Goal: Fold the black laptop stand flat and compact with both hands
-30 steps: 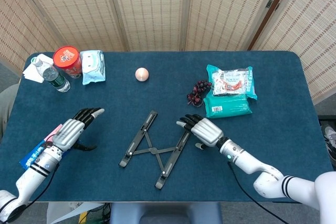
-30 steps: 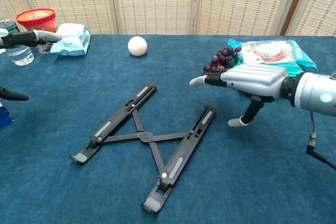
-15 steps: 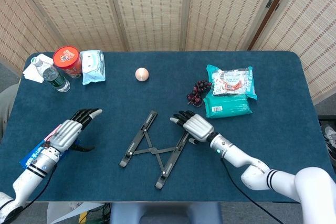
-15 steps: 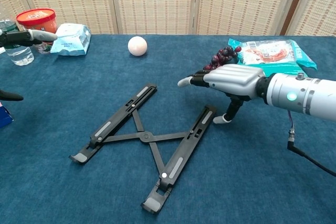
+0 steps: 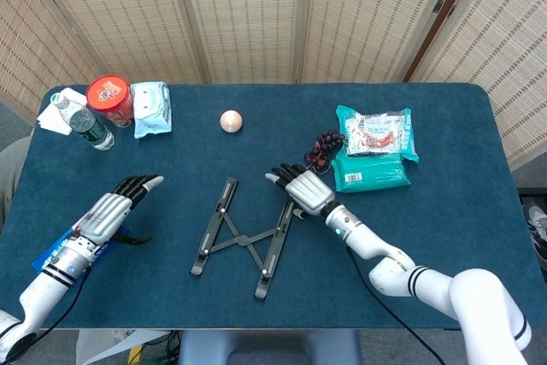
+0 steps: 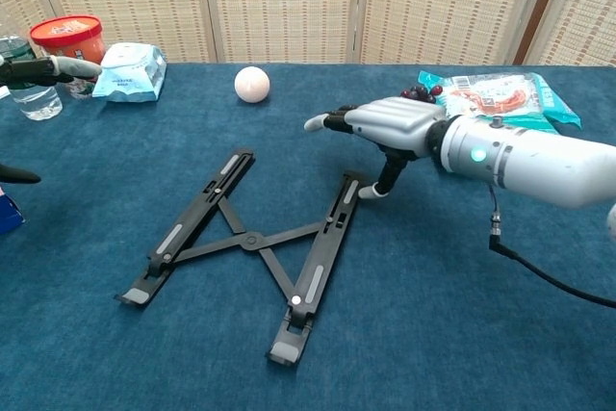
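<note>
Lying near the front edge of the table (image 5: 479,211), about midway along it, the laptop stand (image 5: 242,235) is resting flat on the blue cloth with its two long rails still splayed apart and joined by crossed struts at a central pivot. The right hand (image 5: 301,187) is hovering with spread fingers over the far end of the right rail, and its thumb tip is pointing down, touching or nearly touching that rail's outer side in the chest view; it is gripping nothing. The left hand (image 5: 111,214) is waiting well apart from the stand toward the left edge, fingers extended and holding nothing.

The stand looks like thin rigid metal or plastic, probably light, so it is likely sliding on the cloth when pushed from one side only. A sensible hold would be one hand on the outside of each rail, squeezing them together so the scissor struts are closing.

In the chest view the left hand is mostly cut off at the frame edge, showing only fingertips. Whether the thumb is truly contacting the rail is hard to judge. A blue packet (image 5: 58,252) beneath the left wrist is partly hidden.
</note>
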Tool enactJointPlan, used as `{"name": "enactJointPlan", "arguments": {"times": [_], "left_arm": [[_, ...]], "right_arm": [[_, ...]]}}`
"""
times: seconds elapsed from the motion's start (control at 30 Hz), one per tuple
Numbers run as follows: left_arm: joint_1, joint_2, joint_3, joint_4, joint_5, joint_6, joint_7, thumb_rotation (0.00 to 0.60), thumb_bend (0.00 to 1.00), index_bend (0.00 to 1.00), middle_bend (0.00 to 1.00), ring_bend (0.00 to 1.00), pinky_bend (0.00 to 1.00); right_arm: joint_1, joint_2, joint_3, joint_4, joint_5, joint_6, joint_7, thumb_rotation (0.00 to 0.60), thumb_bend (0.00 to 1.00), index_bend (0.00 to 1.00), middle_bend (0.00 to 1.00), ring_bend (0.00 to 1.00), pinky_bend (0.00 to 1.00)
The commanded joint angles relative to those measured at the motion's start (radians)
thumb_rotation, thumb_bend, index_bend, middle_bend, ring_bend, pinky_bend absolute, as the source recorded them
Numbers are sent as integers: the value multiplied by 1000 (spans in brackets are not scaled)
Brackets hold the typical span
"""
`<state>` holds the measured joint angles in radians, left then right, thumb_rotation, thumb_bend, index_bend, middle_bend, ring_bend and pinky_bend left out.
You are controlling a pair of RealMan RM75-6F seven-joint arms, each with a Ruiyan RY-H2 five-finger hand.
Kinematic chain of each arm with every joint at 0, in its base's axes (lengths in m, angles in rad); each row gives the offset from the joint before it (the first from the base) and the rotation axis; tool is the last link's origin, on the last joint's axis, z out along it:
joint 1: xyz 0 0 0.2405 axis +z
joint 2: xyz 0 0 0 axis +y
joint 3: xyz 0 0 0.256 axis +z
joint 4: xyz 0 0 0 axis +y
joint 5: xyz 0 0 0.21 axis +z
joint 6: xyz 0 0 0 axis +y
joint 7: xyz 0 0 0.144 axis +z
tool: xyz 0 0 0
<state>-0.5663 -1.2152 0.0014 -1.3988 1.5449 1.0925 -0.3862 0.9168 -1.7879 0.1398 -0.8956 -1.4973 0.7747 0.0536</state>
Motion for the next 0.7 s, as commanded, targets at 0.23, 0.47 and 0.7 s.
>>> {"name": "enactJointPlan", "arguments": {"times": [0.23, 0.47, 0.7], "left_arm": [[-34, -33, -22, 74, -35, -71, -6, 600, 126, 0, 68, 0, 0], [-77, -73, -18, 161, -19, -132, 16, 600, 125, 5, 70, 0, 0], [-138, -142, -14, 268, 11, -190, 37, 600, 125, 5, 71, 0, 0]], "right_arm": [[29, -9, 22, 18, 7, 39, 11, 600, 138, 0, 79, 0, 144], [-16, 141, -12, -170, -39, 128, 5, 600, 138, 0, 78, 0, 137], [-43, 261, -57, -357, -98, 185, -57, 600, 138, 0, 78, 0, 131]]}}
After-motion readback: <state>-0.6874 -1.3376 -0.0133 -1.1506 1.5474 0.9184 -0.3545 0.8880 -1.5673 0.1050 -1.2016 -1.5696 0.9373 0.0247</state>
